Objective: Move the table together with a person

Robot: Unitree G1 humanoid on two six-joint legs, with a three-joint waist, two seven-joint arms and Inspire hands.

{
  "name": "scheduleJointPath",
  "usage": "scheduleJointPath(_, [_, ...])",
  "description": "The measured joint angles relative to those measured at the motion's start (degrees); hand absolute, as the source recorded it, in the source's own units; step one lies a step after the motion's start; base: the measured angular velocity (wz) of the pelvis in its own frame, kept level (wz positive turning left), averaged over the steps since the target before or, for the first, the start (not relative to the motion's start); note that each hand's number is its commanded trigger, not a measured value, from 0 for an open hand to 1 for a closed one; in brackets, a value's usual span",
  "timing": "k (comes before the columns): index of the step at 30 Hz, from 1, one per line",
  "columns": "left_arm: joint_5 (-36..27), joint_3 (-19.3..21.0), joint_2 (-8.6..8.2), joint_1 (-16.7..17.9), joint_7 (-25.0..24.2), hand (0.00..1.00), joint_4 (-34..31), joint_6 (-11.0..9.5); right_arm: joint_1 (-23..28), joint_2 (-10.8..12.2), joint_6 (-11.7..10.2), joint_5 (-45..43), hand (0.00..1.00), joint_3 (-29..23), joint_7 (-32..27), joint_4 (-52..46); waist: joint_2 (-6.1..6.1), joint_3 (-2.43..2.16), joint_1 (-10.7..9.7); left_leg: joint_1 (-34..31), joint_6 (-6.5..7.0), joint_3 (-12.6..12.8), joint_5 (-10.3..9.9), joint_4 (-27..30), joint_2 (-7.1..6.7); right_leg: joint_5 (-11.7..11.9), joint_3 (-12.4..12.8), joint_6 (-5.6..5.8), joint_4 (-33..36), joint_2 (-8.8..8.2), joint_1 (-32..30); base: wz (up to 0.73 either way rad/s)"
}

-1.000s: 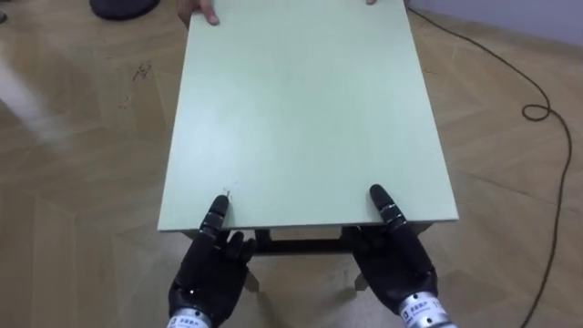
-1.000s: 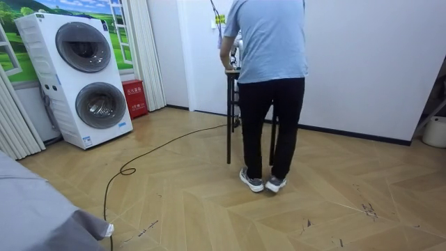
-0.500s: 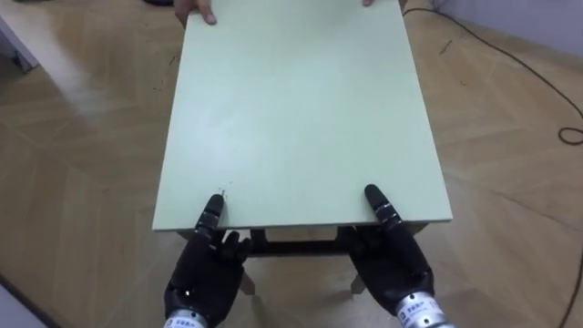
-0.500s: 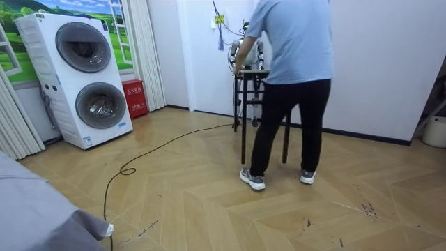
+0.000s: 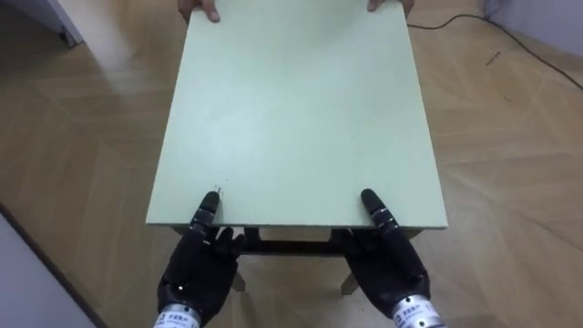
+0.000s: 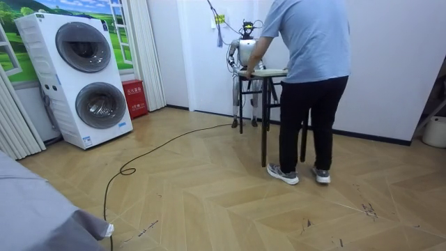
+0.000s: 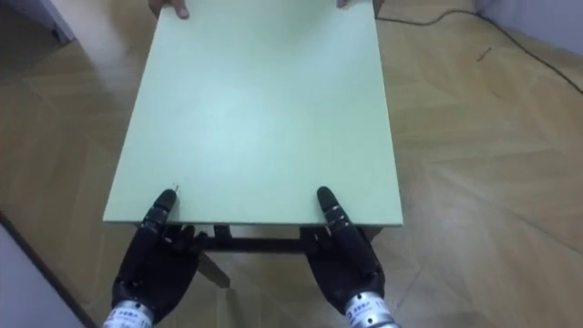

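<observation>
A pale green table [image 5: 296, 109] with dark legs stretches away from me. My left hand [image 5: 196, 278] grips its near edge at the left, thumb on top and fingers curled beneath. My right hand [image 5: 387, 269] holds the near edge at the right the same way. A person's hands [image 5: 199, 11] hold the far edge at both corners. In the room view the person [image 6: 310, 56] in a blue shirt stands at the table [image 6: 268, 72], facing me, and I stand behind it by the white wall.
A stacked washer and dryer [image 6: 87, 77] stand at the room view's left, with a red box [image 6: 134, 97] beside them. A dark cable [image 6: 150, 150] trails over the wooden floor. A pale wall [image 5: 27, 282] runs close at my lower left.
The person and the table have moved toward the room view's right, and I have come out from behind the person. The floor under the table has slid past; both hands keep their hold.
</observation>
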Motion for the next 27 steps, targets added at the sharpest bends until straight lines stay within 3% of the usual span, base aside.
scheduleJointPath(2, [0.06, -0.82, -0.11, -0.37, -0.01, 1.00, 0.00, 0.44, 0.82, -0.11, -0.01, -0.02, 1.00, -1.17, 1.06, 0.00, 0.10, 0.04, -1.93, -1.21, -0.15, 2.04, 0.67, 0.58, 0.06, -0.64, -2.71, -0.37, 0.01, 0.01, 1.43, 1.06])
scheduleJointPath(5, [0.17, -1.68, -0.16, -0.52, 0.00, 1.00, -0.01, 0.96, 1.49, -0.63, 0.10, -0.04, 1.00, -2.35, 1.77, -0.20, 0.12, 0.07, -2.97, -1.83, 0.05, 6.60, 1.54, 0.59, 0.25, -1.61, -2.76, -0.06, -0.14, -0.01, 2.78, 0.84])
scheduleJointPath(10, [-0.40, -1.94, -0.19, -0.38, 0.04, 1.00, 0.03, 1.16, 1.52, -1.35, 0.12, -0.17, 1.00, -2.39, 1.77, -1.00, 0.09, 0.09, -0.89, -2.20, 0.04, 8.99, 2.30, 0.28, 0.26, -2.25, -1.89, 0.23, -0.15, -0.01, 3.53, 0.39])
scheduleJointPath(12, [-1.09, -2.00, -0.21, -0.01, 0.04, 1.00, 0.03, 1.15, 1.52, -1.34, 0.11, -0.90, 1.00, -2.32, 1.75, -1.19, 0.06, 0.09, -0.30, -2.14, 0.12, 8.84, 2.34, 0.28, 0.16, -2.24, -2.19, 0.23, 0.13, -0.08, 3.74, 0.26])
scheduleJointPath(13, [-1.08, -2.02, -0.28, 0.00, 0.05, 1.00, 0.04, 1.15, 1.53, -1.30, 0.11, -1.00, 1.00, -2.38, 1.60, -1.18, 0.16, 0.17, 0.24, -1.88, 0.30, 7.84, 2.48, 0.21, 0.17, -2.25, -2.63, 0.24, 2.21, -0.36, 3.24, 0.30])
scheduleJointPath(14, [-0.98, -2.10, -0.35, 0.00, 0.05, 1.00, 0.01, 1.07, 1.60, -1.17, 0.11, -1.09, 1.00, -2.56, 1.28, -1.18, 0.85, 0.53, 0.46, -1.41, 0.34, 5.24, 2.69, 0.26, 0.99, -3.92, -2.32, 0.34, 6.52, -0.81, 1.20, 0.29])
scheduleJointPath(15, [-0.96, -2.15, -0.20, 0.02, 0.04, 1.00, -0.22, 0.83, 1.59, -0.84, 0.11, -1.33, 1.00, -2.59, 1.26, -1.19, 0.89, 0.57, 0.77, -1.45, 0.29, 3.91, 2.71, 0.28, 0.93, -4.46, -0.52, 0.01, 5.68, -0.66, 0.15, 0.30])
scheduleJointPath(16, [-1.06, -1.78, 0.36, -0.08, 0.05, 1.00, -0.54, 0.53, 1.23, -0.12, 0.14, -2.18, 1.00, -2.61, 1.23, -1.30, 0.26, 0.58, 1.36, -2.03, 0.24, 3.03, 2.69, 0.48, -0.04, -3.48, 1.27, -0.41, 1.14, -0.44, -2.26, 0.63])
scheduleJointPath(17, [-1.10, -1.81, 0.15, -0.18, 0.34, 1.00, -0.36, 0.56, 1.45, 0.14, 0.06, -2.62, 1.00, -2.83, 1.22, -1.42, 0.86, 0.52, 0.35, -2.31, 0.02, 3.03, 2.65, 0.49, -0.83, -2.82, 0.31, -0.28, 3.02, -1.30, -1.95, 0.59])
scheduleJointPath(18, [-1.10, -1.71, 0.14, -0.10, 0.31, 1.00, -0.38, 0.55, 1.37, 0.15, 0.07, -2.87, 1.00, -2.83, 1.22, -1.49, 0.90, 0.54, 0.80, -2.32, 0.05, 4.78, 2.67, 0.49, -0.66, -2.99, -0.18, -0.27, 3.50, -1.71, -1.99, 0.52])
scheduleJointPath(19, [-1.00, -1.71, 0.11, 0.01, 0.08, 1.00, -0.41, 0.54, 1.23, 0.32, 0.10, -2.95, 1.00, -2.68, 1.17, -1.48, 1.19, 0.59, 1.50, -2.67, 0.31, 9.59, 2.81, 0.55, 0.03, -3.08, -0.85, -0.24, 4.82, -2.09, -2.33, 0.29])
scheduleJointPath(21, [-0.66, -1.79, -0.01, -0.18, 0.08, 1.00, -0.45, 0.53, 1.40, 0.37, 0.10, -2.64, 1.00, -2.60, 1.17, -1.46, 1.13, 0.62, 1.37, -3.07, 1.02, 11.82, 3.30, 0.49, -0.03, -3.32, -2.00, 0.14, 6.26, -2.80, -2.34, 0.48])
scheduleJointPath(24, [-0.28, -1.25, -0.02, -0.25, 0.30, 1.00, -0.44, 0.53, 1.66, 0.60, 0.85, -2.55, 1.00, -3.03, 0.97, -1.47, 0.88, 0.60, -0.19, -3.27, 2.34, 11.33, 4.05, 0.47, -1.87, -3.79, -0.71, 0.86, 6.89, -3.82, -1.31, 0.63])
scheduleJointPath(26, [-0.09, -1.01, 0.21, -0.86, 0.50, 1.00, -0.45, 0.37, 1.64, 1.07, 1.19, -2.54, 1.00, -3.05, 0.95, -1.56, 0.63, 0.57, -1.51, -4.50, 3.26, 8.49, 4.44, 0.79, -3.62, -3.92, 3.75, 1.07, 6.83, -3.95, -1.30, 0.73])
scheduleJointPath(27, [0.04, -0.99, -0.01, -1.08, 0.57, 1.00, -0.43, 0.43, 1.63, 1.10, 1.21, -2.50, 1.00, -3.04, 0.95, -1.72, 0.59, 0.55, -1.93, -4.90, 3.41, 7.57, 4.53, 0.93, -4.03, -3.95, 4.38, 1.12, 6.76, -3.95, -1.30, 0.85])
